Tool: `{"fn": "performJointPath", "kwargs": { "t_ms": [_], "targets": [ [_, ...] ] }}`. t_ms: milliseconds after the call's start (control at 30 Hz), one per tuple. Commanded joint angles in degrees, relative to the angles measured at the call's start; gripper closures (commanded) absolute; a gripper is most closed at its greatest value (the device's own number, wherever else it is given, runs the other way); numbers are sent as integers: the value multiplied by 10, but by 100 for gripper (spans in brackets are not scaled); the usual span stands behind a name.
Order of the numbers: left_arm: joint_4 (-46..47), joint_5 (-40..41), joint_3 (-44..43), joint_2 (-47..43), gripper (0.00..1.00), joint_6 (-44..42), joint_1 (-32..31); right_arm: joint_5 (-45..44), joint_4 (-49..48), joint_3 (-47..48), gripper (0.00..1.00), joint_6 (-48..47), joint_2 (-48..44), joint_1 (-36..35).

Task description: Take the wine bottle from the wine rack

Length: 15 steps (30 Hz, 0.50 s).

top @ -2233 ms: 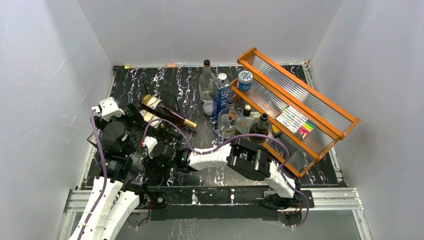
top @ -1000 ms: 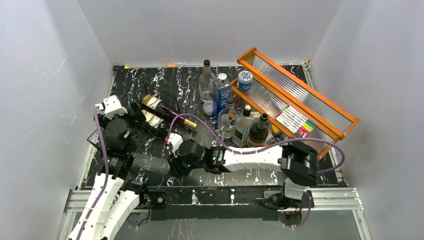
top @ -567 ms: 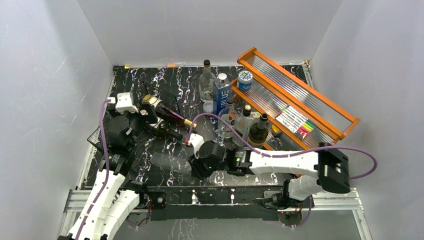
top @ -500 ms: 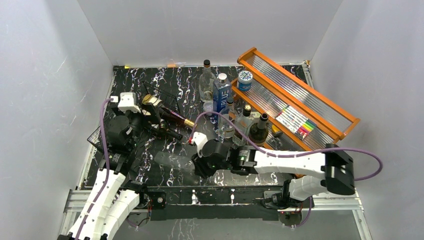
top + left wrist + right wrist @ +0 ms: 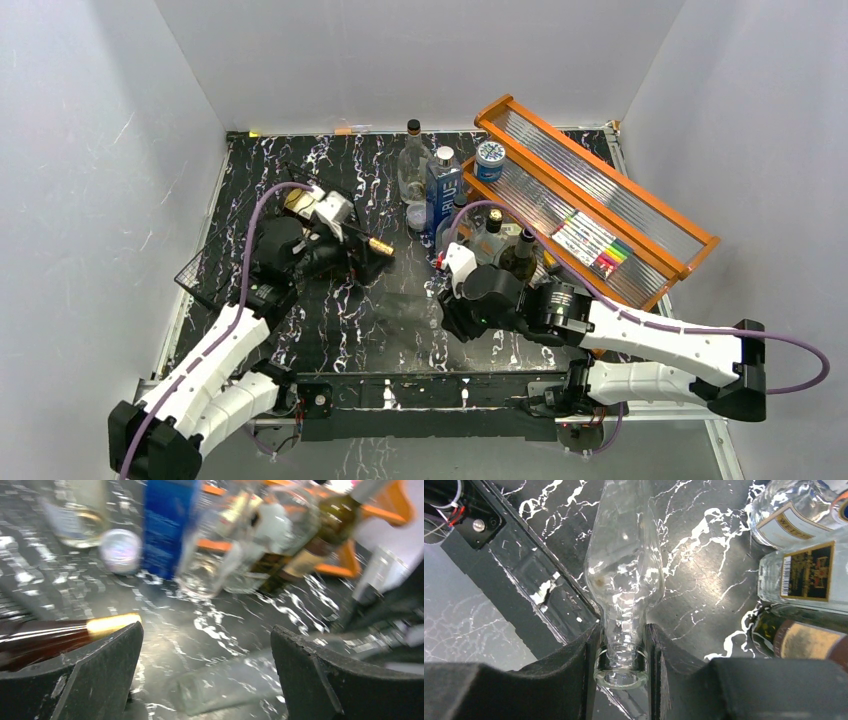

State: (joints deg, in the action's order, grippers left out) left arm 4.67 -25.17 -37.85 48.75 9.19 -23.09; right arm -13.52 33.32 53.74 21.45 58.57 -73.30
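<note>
**The right tool is clamping the neck of the clear wine bottle, away from the wine rack.**
The bottle is pointing along the worktop near its middle, well apart from the black wire rack at the left; if it is touching the surface, I cannot tell. The left tool is hovering with its fingers wide apart, beside a dark gold-capped bottle.

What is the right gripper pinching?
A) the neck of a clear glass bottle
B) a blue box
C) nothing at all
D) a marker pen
A: in the right wrist view, the fingers of the right gripper press on both sides of the neck of the clear glass bottle.
</note>
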Motion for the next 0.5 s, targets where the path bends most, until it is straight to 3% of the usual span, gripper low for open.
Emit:
{"fn": "performJointPath", "kwargs": {
  "t_ms": [0, 133, 300, 467],
  "targets": [
    [9, -136, -11, 8, 2, -8, -59, -25, -1, 25, 100, -18, -24, 6],
    [9, -156, -2, -5, 2, -48, -129, -25, 19, 43, 100, -28, -25, 8],
    [18, -118, 14, -35, 2, -130, -221, -24, 28, 54, 100, -32, -35, 9],
    [6, -102, -10, 17, 2, -185, -286, -25, 26, 53, 100, -32, -45, 9]
  ]
}}
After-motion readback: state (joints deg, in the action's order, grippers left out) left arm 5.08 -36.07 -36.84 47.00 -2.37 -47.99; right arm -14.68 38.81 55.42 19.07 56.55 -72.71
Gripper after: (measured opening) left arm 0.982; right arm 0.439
